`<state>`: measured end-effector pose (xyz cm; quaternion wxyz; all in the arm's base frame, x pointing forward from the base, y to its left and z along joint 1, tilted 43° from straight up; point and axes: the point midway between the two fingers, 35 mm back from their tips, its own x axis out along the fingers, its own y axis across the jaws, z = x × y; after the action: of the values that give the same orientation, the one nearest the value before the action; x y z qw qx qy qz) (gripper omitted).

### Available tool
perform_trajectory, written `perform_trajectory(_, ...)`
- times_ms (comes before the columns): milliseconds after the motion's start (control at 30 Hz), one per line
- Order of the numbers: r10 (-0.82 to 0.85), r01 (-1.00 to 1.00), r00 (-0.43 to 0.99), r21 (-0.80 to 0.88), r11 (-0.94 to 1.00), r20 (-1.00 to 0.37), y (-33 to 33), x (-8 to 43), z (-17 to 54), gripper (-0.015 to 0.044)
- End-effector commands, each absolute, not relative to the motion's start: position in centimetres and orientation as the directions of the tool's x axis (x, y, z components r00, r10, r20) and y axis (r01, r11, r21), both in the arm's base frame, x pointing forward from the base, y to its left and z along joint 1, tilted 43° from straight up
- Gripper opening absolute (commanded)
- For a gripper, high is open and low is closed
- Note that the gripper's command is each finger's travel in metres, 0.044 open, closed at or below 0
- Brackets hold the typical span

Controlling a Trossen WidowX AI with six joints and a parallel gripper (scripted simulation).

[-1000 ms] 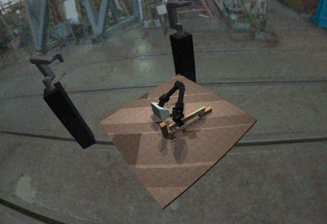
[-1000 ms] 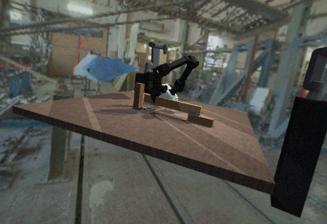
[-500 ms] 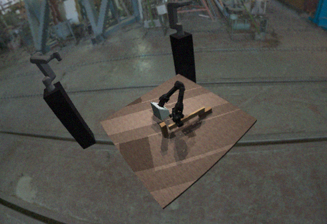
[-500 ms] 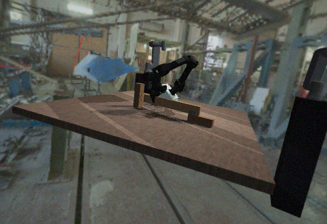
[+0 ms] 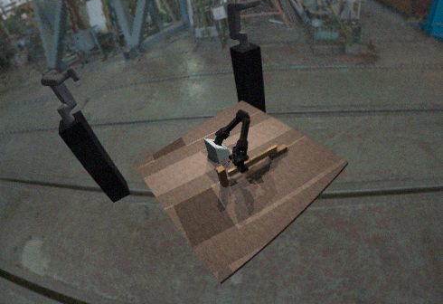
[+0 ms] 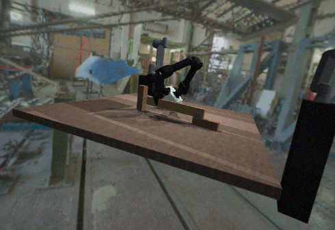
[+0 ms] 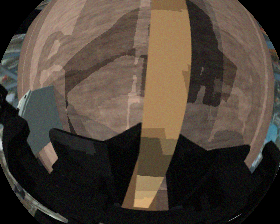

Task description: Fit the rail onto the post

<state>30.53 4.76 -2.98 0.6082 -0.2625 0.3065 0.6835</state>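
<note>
The long rail [image 5: 259, 156] [image 6: 181, 107] [image 7: 166, 65] is raised off the table at its near end and looks about level. Its far end rests at the dark bracket on the low footboard block [image 5: 282, 148] [image 6: 206, 123]. The short upright post [image 5: 222, 176] [image 6: 141, 98] stands right by the near end. The gap there is too small to read in the top and exterior views, and the pegs and holes cannot be seen. My gripper [image 5: 242, 168] [image 6: 156, 102] [image 7: 153, 128] is shut on the rail close to the post, with a finger on each side of it.
A pale grey panel [image 5: 217, 151] [image 6: 175, 94] [image 7: 43, 117] stands at the arm's base, behind the rail. Two other arms on black pedestals [image 5: 94, 158] [image 5: 248, 77] stand beyond the table edge [image 6: 154, 153]. Shadows of the arm fall around the post.
</note>
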Motion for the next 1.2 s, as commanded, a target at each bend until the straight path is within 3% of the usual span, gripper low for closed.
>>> perform_trajectory(0,0.671,-0.994,-0.112,0.092,-0.065,-0.733,4.33,30.82,-2.96,0.0)
perform_trajectory(1167,0.67,-0.994,-0.112,0.092,-0.065,-0.734,3.55,30.77,-3.69,0.0)
